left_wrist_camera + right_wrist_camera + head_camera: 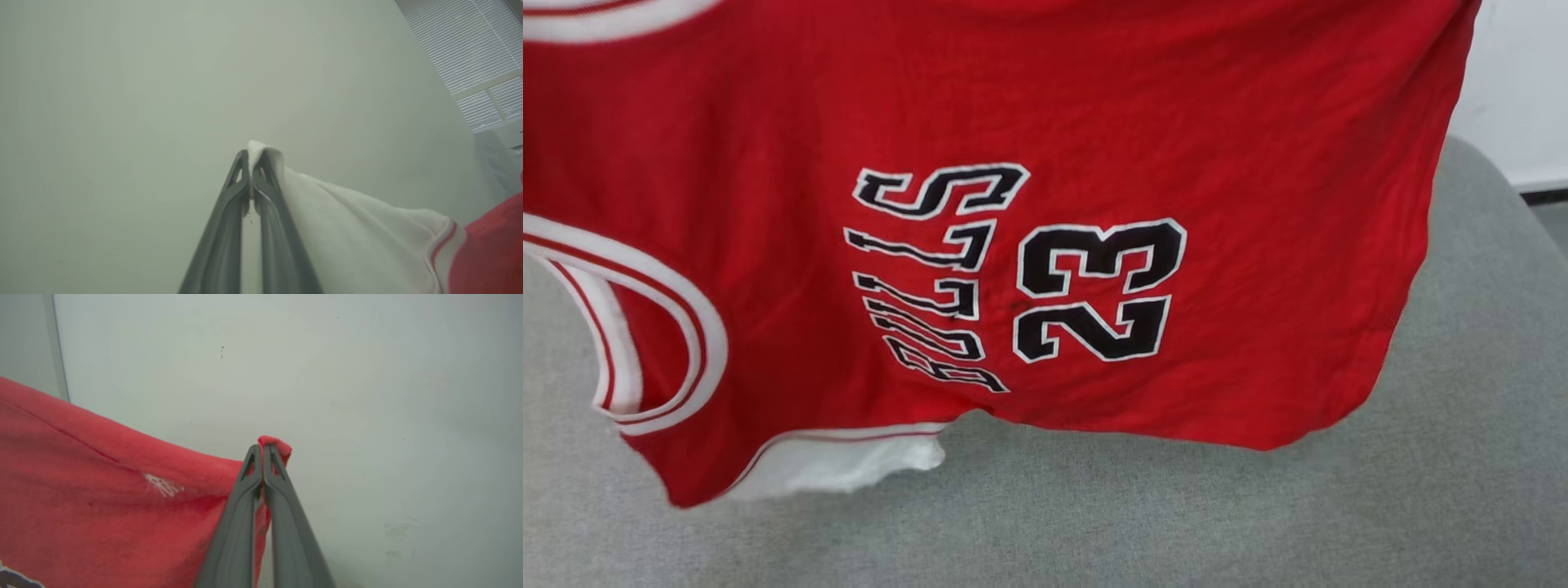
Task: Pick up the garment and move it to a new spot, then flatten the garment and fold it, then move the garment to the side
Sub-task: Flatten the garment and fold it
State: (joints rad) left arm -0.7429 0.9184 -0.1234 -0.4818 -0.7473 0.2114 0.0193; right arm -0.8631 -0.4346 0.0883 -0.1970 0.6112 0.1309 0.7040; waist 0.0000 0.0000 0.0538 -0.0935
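Up close, the left hand (pixel 250 157) has its two dark fingers pressed together on a fold of white sleeve (pixel 359 220), which runs down to a red-and-white striped seam and then into red cloth. The right hand (pixel 262 451) is likewise pinched shut, on a red corner of the garment (pixel 1143 106) that pokes up just past its fingertips. A small white stitched mark (pixel 163 485) sits on the red fabric beside it.

From the head view the garment hangs stretched out sideways between the two hands, turned a quarter so its print reads on end. The print is black lettering (pixel 931 278) edged in white, spelling BULLS, with the number 23 (pixel 1098 290) next to it. The red cloth is lightly creased. A neck opening (pixel 698 343) with white and red striped trim curves at the left, slightly blurred, and a second white sleeve (pixel 849 465) droops from the lower edge.

Below it lies a grey fabric-covered bench (pixel 1176 523) with a rounded far corner. The garment's lower edge hangs close over it; whether it touches cannot be told.

Beyond the bench stands a plain white wall (pixel 1519 82) with a dark skirting strip (pixel 1543 196) at its foot. White slatted blinds (pixel 470 45) show past the left hand.
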